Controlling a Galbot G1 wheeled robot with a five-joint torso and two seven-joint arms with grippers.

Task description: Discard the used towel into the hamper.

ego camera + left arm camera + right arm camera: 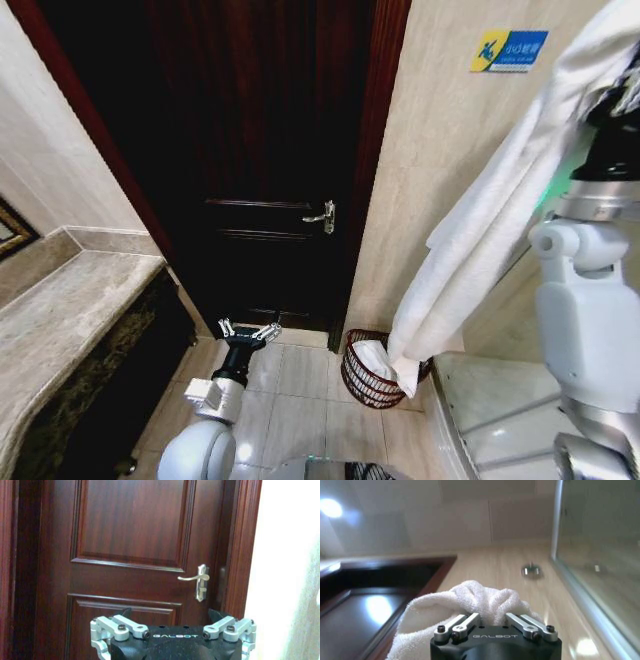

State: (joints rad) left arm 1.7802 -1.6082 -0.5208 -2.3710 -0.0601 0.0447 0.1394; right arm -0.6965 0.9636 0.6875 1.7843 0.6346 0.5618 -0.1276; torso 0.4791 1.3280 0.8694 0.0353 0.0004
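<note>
A long white towel (pixel 490 220) hangs from my raised right gripper (pixel 622 95) at the upper right of the head view. In the right wrist view, that gripper (pixel 492 621) is shut on a bunched fold of the towel (pixel 475 596). The towel's lower end hangs in front of the hamper (pixel 362 388), a dark wire basket on the floor by the door frame. Some white cloth lies inside it. My left gripper (pixel 250 331) is open and empty, held low in front of the door, left of the hamper. It (pixel 170 615) faces the door panel.
A dark wooden door (pixel 270 150) with a silver handle (pixel 322 216) stands straight ahead. A stone counter (pixel 70 300) runs along the left. A white ledge with glass (pixel 500 400) is at the right, beside my right arm (pixel 590 320). Tiled floor (pixel 300 400) lies between them.
</note>
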